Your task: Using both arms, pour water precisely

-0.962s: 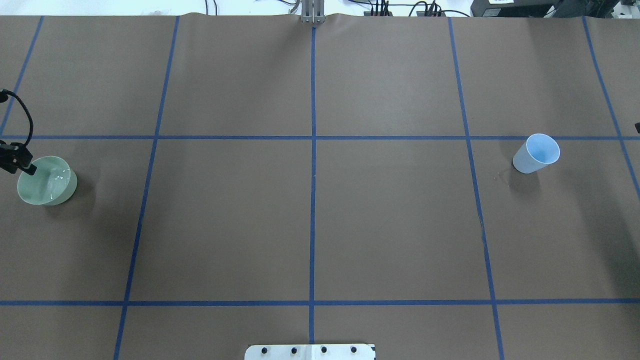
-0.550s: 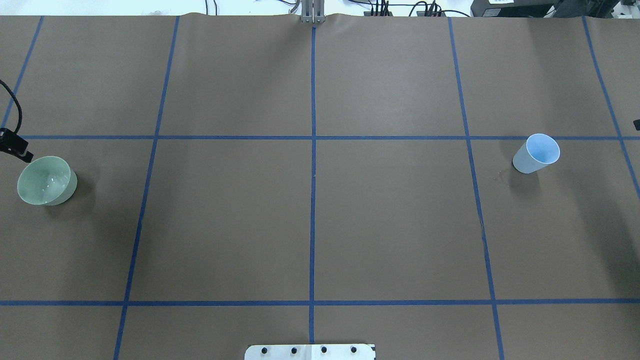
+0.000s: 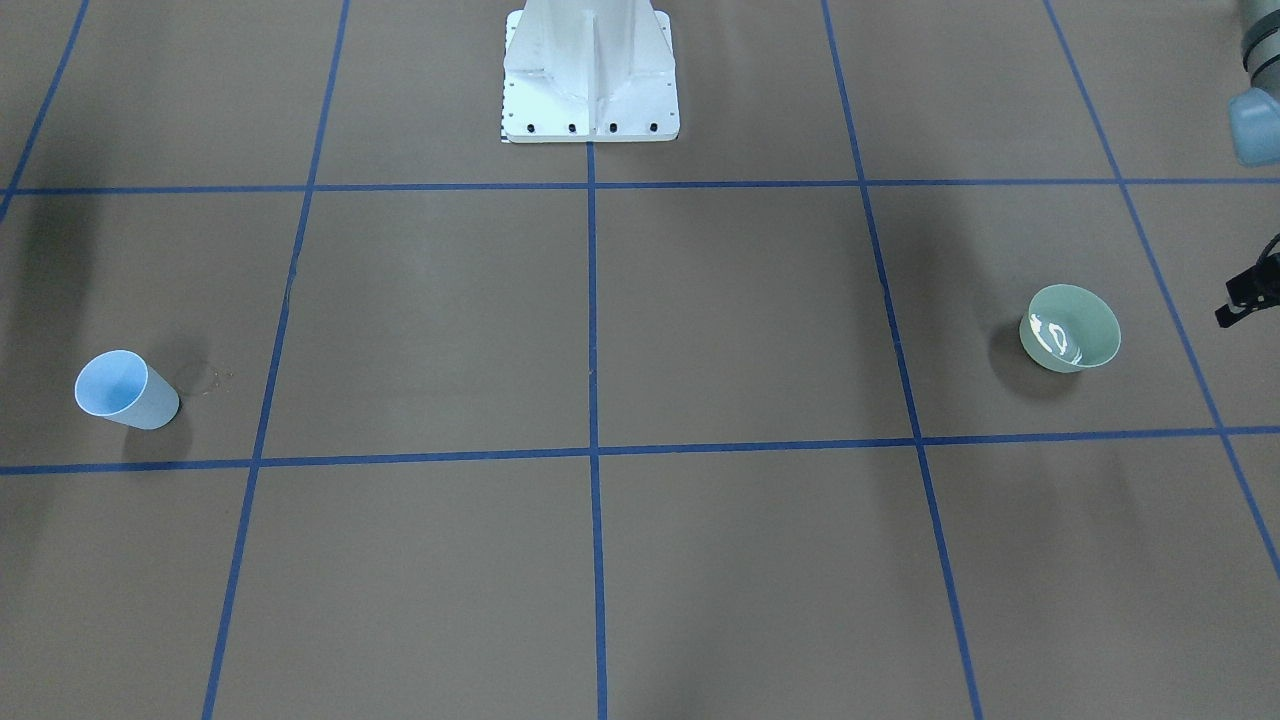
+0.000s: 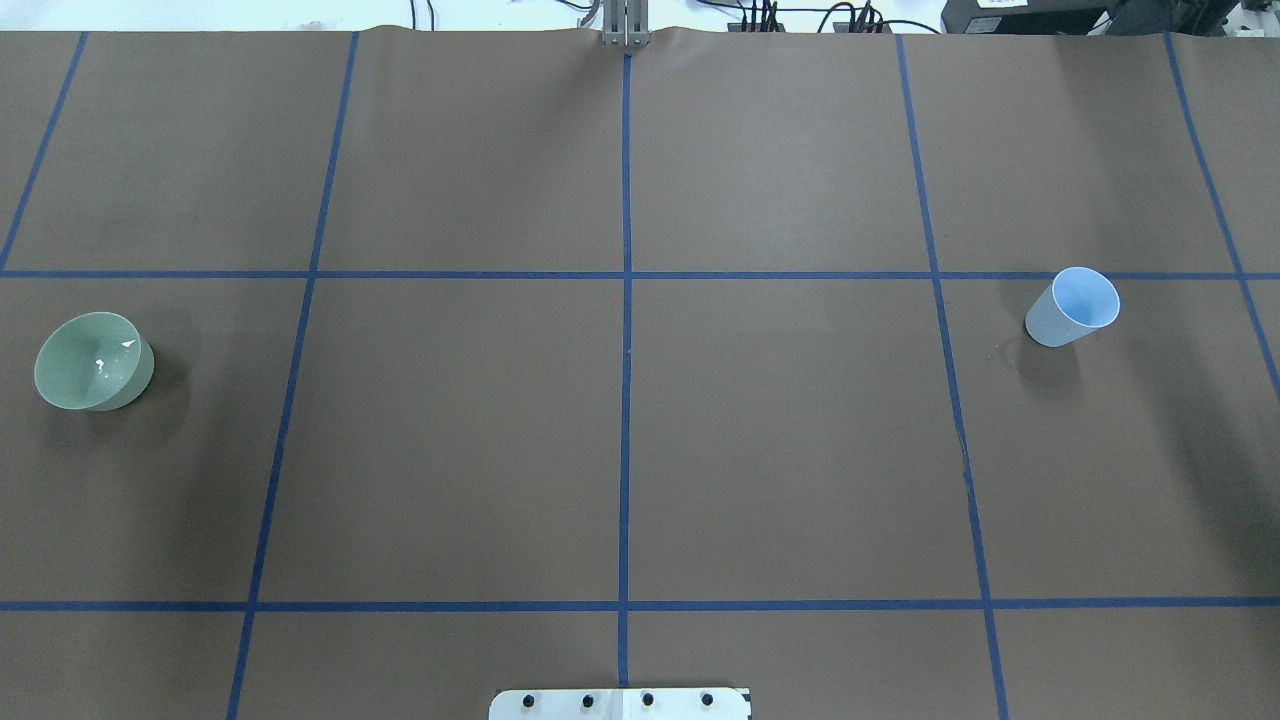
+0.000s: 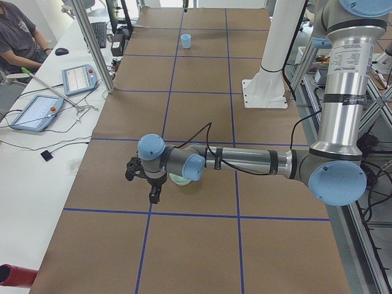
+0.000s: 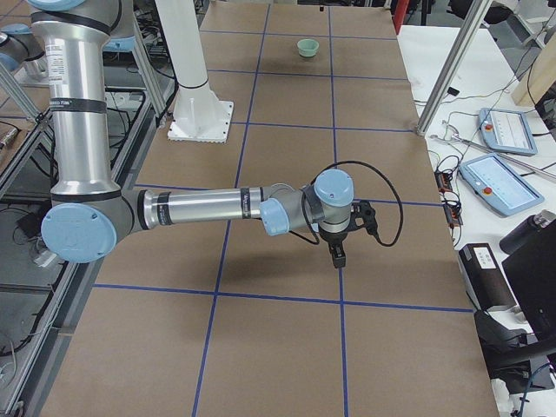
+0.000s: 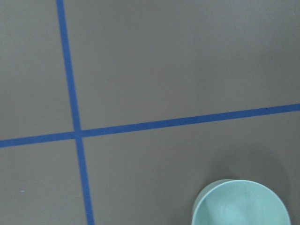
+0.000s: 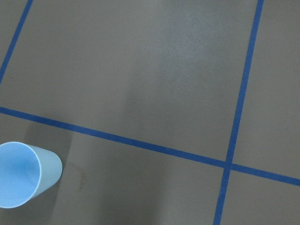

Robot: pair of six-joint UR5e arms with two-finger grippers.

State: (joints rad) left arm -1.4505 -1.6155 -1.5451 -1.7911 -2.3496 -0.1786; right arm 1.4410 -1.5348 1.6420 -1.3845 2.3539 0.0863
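A pale green bowl stands on the table at the far left. White glare in it marks the water. A light blue cup stands upright at the far right and looks empty. My left gripper hovers just beyond the bowl's outer side, clear of it. Only a black sliver of it shows at the front view's edge, but it is open. My right gripper hangs over the table; the cup is in plain view, and the gripper is open. The wrist views show the bowl and the cup below.
Brown table paper with a blue tape grid. The white bolted pedestal stands at the robot's side. Operator tablets and a seated person are beyond the table's far edge. Cables lie along that edge.
My left gripper has drawn back from the bowl's rim and left the overhead view on the left. The bowl and the cup have not moved. The water's glare looks the same.
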